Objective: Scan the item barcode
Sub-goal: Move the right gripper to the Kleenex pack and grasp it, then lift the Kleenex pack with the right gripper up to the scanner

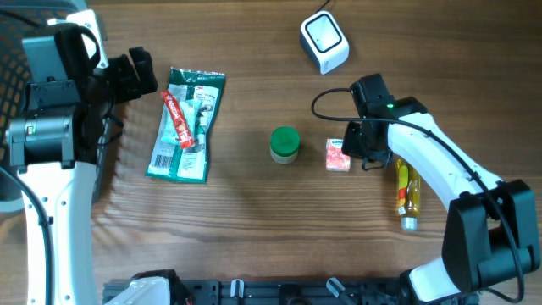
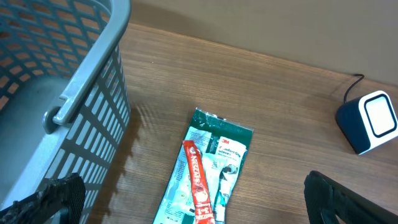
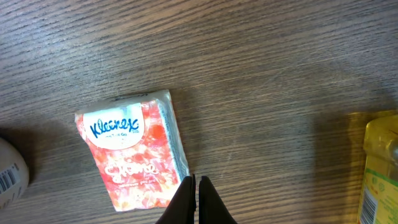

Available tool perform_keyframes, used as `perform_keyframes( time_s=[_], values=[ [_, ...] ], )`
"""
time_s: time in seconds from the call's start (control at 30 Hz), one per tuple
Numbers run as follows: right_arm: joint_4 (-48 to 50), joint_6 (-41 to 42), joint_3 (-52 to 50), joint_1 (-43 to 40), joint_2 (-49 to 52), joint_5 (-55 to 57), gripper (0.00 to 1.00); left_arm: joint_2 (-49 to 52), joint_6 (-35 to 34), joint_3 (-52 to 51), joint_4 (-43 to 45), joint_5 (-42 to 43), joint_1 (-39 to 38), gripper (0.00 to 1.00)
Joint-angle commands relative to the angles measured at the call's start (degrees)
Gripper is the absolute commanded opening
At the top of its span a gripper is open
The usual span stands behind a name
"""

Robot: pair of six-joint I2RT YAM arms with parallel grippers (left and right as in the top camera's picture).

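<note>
Counter [image 1: 254,220]: brown wood grain. Tissue pack [image 3: 134,155]: soft, rectangular, glossy red-orange film. It lies flat between a green-lidded jar [image 1: 284,144] and a yellow bottle [image 1: 407,191], well apart from the white rounded-cube scanner [image 1: 324,42]. Right fingers [image 3: 208,202]: pressed together, empty, tips just beside the pack's corner. Left fingers [image 2: 348,199]: spread wide, empty, over a green plastic packet [image 2: 208,174] by the grey lattice basket [image 2: 74,93].

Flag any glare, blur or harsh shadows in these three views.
Overhead: even light, sharp, soft shadow by the green-lidded jar. Left wrist: basket mesh and 3M packet sharp, logo legible. Right wrist: Kleenex pack crisp, mild sheen on its wrapper; shut right end effector a dark silhouette.
</note>
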Motion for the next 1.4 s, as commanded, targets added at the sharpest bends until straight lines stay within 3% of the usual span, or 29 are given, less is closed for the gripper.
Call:
perform_keyframes(
  time_s=[0.0, 0.17, 0.5, 0.67, 0.83, 0.93, 1.27, 1.3, 1.33, 1.37],
  values=[
    [0.13, -0.48, -0.39, 0.04, 0.39, -1.20, 0.08, 0.09, 0.48, 0.48, 0.11, -0.33, 0.15, 1.00],
    [2.23, -6.32, -0.42, 0.02, 0.39, -6.73, 0.45, 0.09, 0.48, 0.48, 0.11, -0.33, 0.15, 1.00],
    [4.44, -13.09, -1.62, -4.42, 0.39, -14.78, 0.49, 0.09, 0.46, 0.48, 0.11, -0.33, 0.15, 1.00],
    [9.92, -13.73, -6.38, -6.73, 0.39, -18.03, 0.48, 0.09, 0.48, 0.48, 0.09, -0.33, 0.15, 1.00],
    [19.63, -13.20, -12.98, -7.67, 0.39, -22.56, 0.34, 0.09, 0.48, 0.48, 0.09, -0.33, 0.15, 1.00],
    [20.28, -13.20, -13.53, -7.65, 0.44, -22.56, 0.27, 0.09, 0.46, 0.48, 0.11, -0.33, 0.15, 1.00],
    [25.92, -11.74, -17.99, -7.63, 0.44, -20.33, 0.24, 0.09, 0.48, 0.48, 0.11, -0.33, 0.15, 1.00],
    [25.79, -11.74, -17.99, -7.63, 0.44, -20.37, 0.20, 0.09, 0.46, 0.48, 0.09, -0.33, 0.15, 1.00],
    [25.73, -11.50, -17.99, -7.63, 0.44, -20.79, 0.04, 0.09, 0.46, 0.48, 0.11, -0.33, 0.15, 1.00],
    [25.49, -10.25, -17.94, -7.63, 0.44, -22.97, 0.04, 0.09, 0.48, 0.48, 0.11, -0.33, 0.15, 1.00]
  ],
)
